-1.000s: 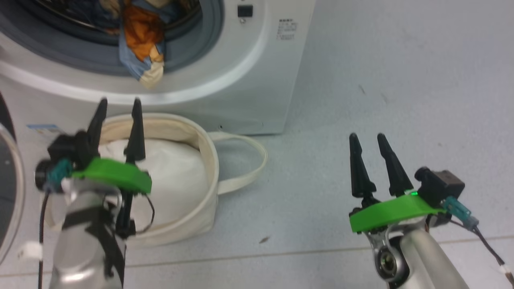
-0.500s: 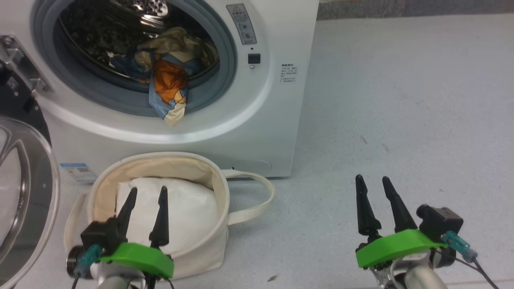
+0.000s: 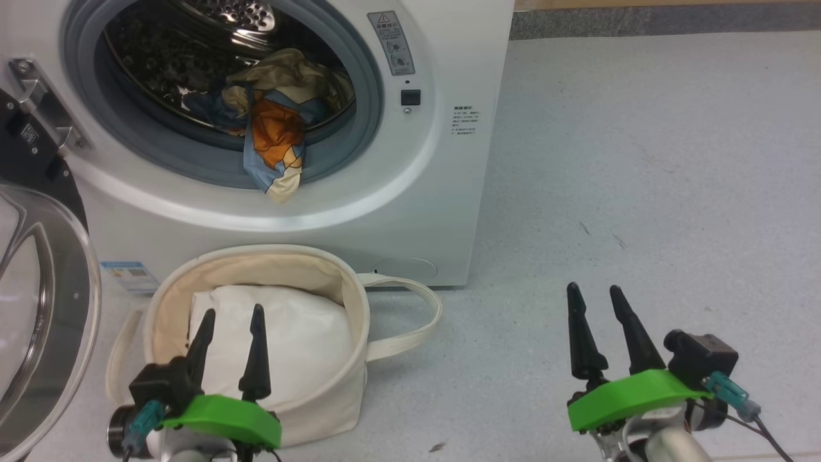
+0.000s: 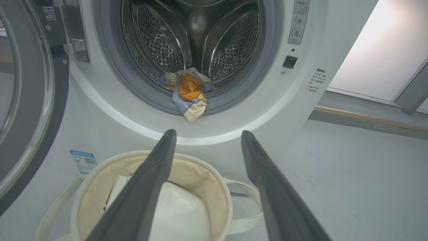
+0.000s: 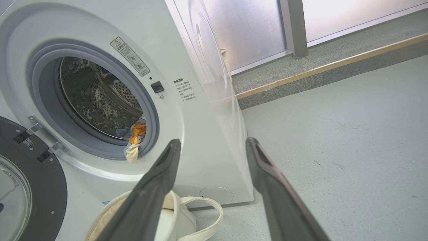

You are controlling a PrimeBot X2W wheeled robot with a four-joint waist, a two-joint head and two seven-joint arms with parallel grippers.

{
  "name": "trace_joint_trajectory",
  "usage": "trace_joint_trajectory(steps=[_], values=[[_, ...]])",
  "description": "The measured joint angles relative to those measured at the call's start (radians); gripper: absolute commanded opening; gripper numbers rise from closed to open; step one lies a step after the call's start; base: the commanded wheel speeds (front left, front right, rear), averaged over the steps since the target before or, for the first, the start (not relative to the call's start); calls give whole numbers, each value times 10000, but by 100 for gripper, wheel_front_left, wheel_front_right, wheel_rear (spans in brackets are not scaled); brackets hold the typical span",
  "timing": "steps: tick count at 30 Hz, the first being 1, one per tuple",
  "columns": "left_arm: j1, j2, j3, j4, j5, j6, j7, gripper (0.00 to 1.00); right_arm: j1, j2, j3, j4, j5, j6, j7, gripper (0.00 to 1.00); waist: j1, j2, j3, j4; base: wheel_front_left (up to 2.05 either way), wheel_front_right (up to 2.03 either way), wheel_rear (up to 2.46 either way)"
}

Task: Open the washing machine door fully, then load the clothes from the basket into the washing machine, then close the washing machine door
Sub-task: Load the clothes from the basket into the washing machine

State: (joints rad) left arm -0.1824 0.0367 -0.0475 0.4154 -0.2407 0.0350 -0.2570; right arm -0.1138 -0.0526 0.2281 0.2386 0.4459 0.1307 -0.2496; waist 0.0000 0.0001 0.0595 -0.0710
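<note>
**Head view.** A white front-loading box-shaped washing machine (image 3: 442, 192) stands on a pale grey floor (image 3: 641, 160). Its large round door w/ glossy black rim and clear glass bowl (image 3: 38, 308) is swung wide open at far left. The clothes, a small blue garment printed w/ orange-brown and cream figures (image 3: 276, 138), lie in the grey-rimmed drum mouth (image 3: 192, 170), one end drooping over its lower lip. A round cream canvas basket (image 3: 359, 308) sits on the floor just in front of the machine. It holds a plain white padded liner (image 3: 301, 333), and one loop strap handle (image 3: 417, 327) lies out to its right. My L gripper (image 3: 233, 311) hovers over the basket's near side, fingers spread, nothing btwn them. My R gripper (image 3: 593, 289) hangs over bare floor, well apart from the basket, likewise spread and empty.

**Left wrist view.** My L fingers stand wide apart above basket and liner. The clothes are ahead at the bottom of the drum mouth and the door is at the left edge. A small blue sticker (image 4: 83, 161) sits low on the machine front.

**Right wrist view.** My R fingers stand wide, gripping nothing. The machine's front and side are ahead, w/ the clothes at the mouth's lower lip. The door's black rim is at lower left, and the basket w/ handle is at the bottom edge.
</note>
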Motion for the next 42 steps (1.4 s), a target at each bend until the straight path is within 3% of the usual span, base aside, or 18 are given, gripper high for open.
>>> trace_joint_trajectory(steps=[25, 33, 42], values=[[-286, 0, -44, 44, 192, -12, 0, 100, -45, 0, 121, -98, 0, 0, 0, 100, 0, 0, 599, -89, 0, 0, 0], [-3493, 12, 456, 1162, 249, -571, -2, 100, -816, 0, 59, -353, -236, 0, 0, 100, 2, 0, 2046, -70, 0, 0, 0], [-7475, 309, 639, 3827, 280, -988, -2, 100, -1815, -2, 79, -627, -437, 0, 0, 100, 4, -1, 4052, -154, 0, 0, 0]])
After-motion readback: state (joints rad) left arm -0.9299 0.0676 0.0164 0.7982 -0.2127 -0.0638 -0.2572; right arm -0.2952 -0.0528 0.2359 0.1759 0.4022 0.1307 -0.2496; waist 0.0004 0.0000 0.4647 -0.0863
